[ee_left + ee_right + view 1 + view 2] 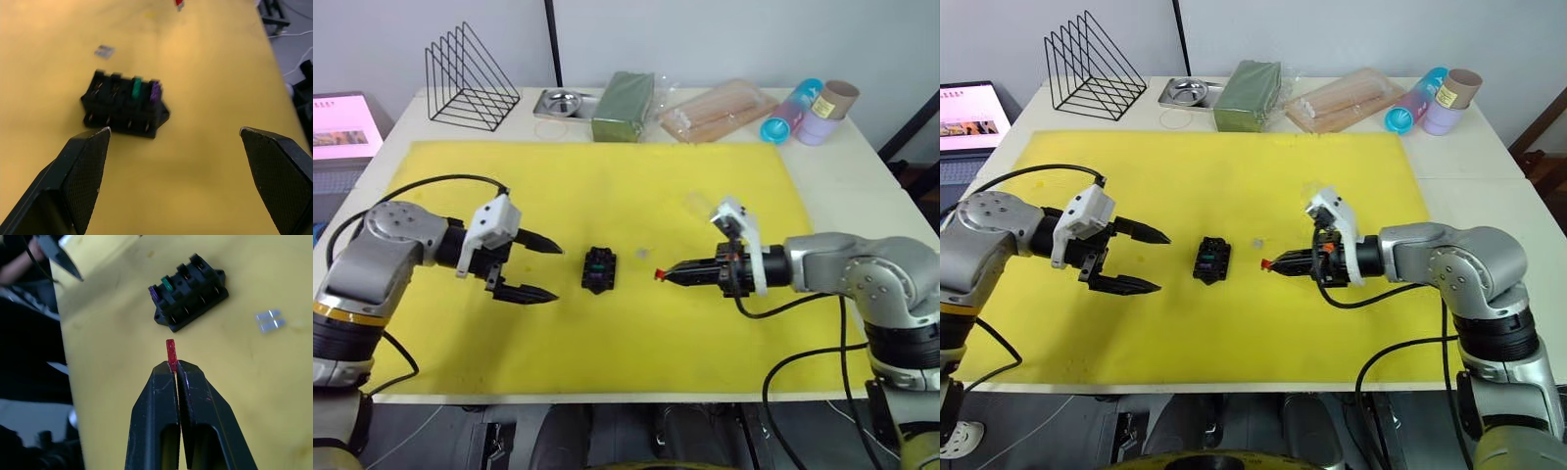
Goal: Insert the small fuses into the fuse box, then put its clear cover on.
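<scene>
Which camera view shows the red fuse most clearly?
The right wrist view: the red fuse stands out from the closed tips of the right gripper. Both eye views show it as a red dot at those tips. The left wrist view shows it cut off at the picture's edge.

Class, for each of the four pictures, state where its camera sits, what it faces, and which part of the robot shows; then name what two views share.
Left eye view: on the head, looking forward and down at the yellow mat; both arms show.
Right eye view: beside it, same scene; right gripper pinches the red fuse.
Left wrist view: on the left wrist, facing the fuse box between its open fingers.
Right wrist view: on the right wrist, looking along shut fingers at the box.
Shared: both wrist views show the green fuse and purple fuse seated.
</scene>
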`<act>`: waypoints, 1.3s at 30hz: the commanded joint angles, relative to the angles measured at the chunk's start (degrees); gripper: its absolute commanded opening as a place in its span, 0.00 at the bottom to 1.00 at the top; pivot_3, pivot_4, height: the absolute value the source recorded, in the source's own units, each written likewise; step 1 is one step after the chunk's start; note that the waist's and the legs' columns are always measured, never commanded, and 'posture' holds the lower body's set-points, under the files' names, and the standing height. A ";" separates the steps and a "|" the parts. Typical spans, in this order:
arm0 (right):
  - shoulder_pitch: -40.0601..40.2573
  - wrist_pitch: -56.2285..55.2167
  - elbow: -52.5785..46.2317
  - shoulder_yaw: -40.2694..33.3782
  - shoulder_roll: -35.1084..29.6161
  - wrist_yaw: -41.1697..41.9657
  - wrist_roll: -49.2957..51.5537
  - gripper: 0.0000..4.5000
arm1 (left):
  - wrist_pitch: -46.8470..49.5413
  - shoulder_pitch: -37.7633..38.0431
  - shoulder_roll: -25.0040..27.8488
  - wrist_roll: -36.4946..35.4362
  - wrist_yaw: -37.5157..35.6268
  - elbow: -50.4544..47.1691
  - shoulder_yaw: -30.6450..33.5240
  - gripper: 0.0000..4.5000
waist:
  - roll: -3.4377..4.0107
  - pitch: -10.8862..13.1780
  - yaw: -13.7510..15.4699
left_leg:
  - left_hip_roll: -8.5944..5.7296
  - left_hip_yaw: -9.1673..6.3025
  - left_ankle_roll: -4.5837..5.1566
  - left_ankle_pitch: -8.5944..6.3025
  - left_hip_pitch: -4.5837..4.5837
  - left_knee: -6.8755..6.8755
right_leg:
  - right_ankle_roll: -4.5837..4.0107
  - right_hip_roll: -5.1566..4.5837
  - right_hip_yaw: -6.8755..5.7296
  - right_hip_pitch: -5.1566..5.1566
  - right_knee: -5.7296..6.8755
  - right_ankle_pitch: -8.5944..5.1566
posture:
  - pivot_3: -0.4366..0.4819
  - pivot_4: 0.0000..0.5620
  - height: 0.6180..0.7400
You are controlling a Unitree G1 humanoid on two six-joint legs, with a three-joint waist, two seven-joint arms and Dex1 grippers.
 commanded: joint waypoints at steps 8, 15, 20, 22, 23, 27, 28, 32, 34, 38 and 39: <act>-13.17 -14.71 6.94 16.18 5.43 2.03 -16.65 0.00 | -2.95 -1.11 -1.75 2.26 0.77 1.62 0.23 1.00 | -0.01 -0.01 0.27 | -0.01 -0.01 0.00 0.00 -0.35 0.03 | 0.00 -0.06 -0.05 -0.29 0.02 0.01 | 0.48 0.27 1.00; -16.61 -19.02 12.83 19.81 9.15 5.48 -21.94 0.00 | -3.65 -1.41 -3.67 3.46 1.67 2.27 -0.24 1.00 | -0.01 -0.01 0.06 | -0.02 0.01 0.00 0.01 -0.70 0.15 | 0.04 -0.05 -0.02 -0.78 0.29 0.12 | 0.48 0.27 1.00; -17.77 -19.97 14.86 20.41 11.62 6.98 -23.94 0.00 | -4.28 -1.65 -4.51 4.32 1.83 2.86 -0.40 1.00 | 0.00 -0.01 0.03 | -0.02 0.04 0.00 0.01 -0.69 0.15 | 0.03 -0.02 -0.02 -0.81 0.35 0.11 | 0.48 0.27 1.00; -18.05 -20.22 15.40 20.77 12.46 7.49 -24.70 0.00 | -4.69 -1.86 -4.86 4.71 1.91 3.35 -0.50 1.00 | 0.00 -0.01 0.03 | -0.01 0.04 -0.01 0.01 -0.69 0.15 | 0.03 -0.02 -0.02 -0.81 0.36 0.11 | 0.48 0.27 1.00; -18.04 -20.48 15.73 21.05 12.84 7.72 -25.18 0.00 | -5.09 -2.02 -5.20 5.00 2.14 3.66 -0.62 1.00 | 0.00 -0.01 0.03 | -0.02 0.03 -0.01 0.01 -0.70 0.16 | 0.03 -0.02 -0.02 -0.81 0.36 0.11 | 0.48 0.27 1.00; -17.63 -21.48 16.88 21.82 13.68 8.71 -27.17 0.00 | -7.56 -2.64 -6.94 6.49 3.38 5.18 -1.14 1.00 | 0.00 -0.01 0.14 | -0.02 0.04 -0.01 0.01 -0.69 0.16 | 0.03 -0.02 -0.02 -0.81 0.37 0.11 | 0.48 0.27 1.00; -17.66 -21.45 16.98 21.72 13.84 8.91 -27.36 0.00 | -7.84 -2.79 -7.31 6.70 3.64 5.43 -1.23 1.00 | 0.00 -0.01 0.14 | -0.02 0.04 -0.01 0.01 -0.70 0.17 | 0.03 -0.03 -0.02 -0.81 0.38 0.11 | 0.48 0.27 1.00; -17.77 -21.39 17.20 21.48 14.38 9.65 -28.13 0.00 | -8.51 -3.44 -8.72 7.30 4.38 5.93 -1.62 1.00 | 0.00 -0.01 0.06 | -0.03 0.03 -0.01 0.01 -0.69 0.17 | 0.03 -0.03 -0.02 -0.81 0.41 0.11 | 0.48 0.27 1.00; -17.74 -21.41 17.15 21.51 14.47 9.99 -28.47 0.00 | -8.91 -3.62 -9.08 7.64 4.38 6.18 -1.77 1.00 | 0.00 -0.01 0.06 | -0.03 0.03 -0.01 0.01 -0.69 0.17 | 0.03 -0.03 -0.02 -0.82 0.43 0.11 | 0.48 0.27 1.00; -17.51 -21.42 16.96 21.46 14.52 10.66 -29.00 0.00 | -9.55 -4.32 -9.95 8.22 4.56 7.06 -2.10 1.00 | 0.00 -0.01 0.04 | -0.03 0.03 -0.01 0.01 -0.69 0.17 | 0.02 -0.02 -0.02 -0.82 0.45 0.11 | 0.48 0.27 1.00; -17.46 -21.41 16.93 21.45 14.53 10.78 -29.10 0.00 | -9.63 -4.41 -10.06 8.31 4.55 7.19 -2.12 1.00 | 0.00 -0.01 0.04 | -0.03 0.03 -0.01 0.01 -0.69 0.17 | 0.02 -0.02 -0.02 -0.83 0.45 0.11 | 0.48 0.27 1.00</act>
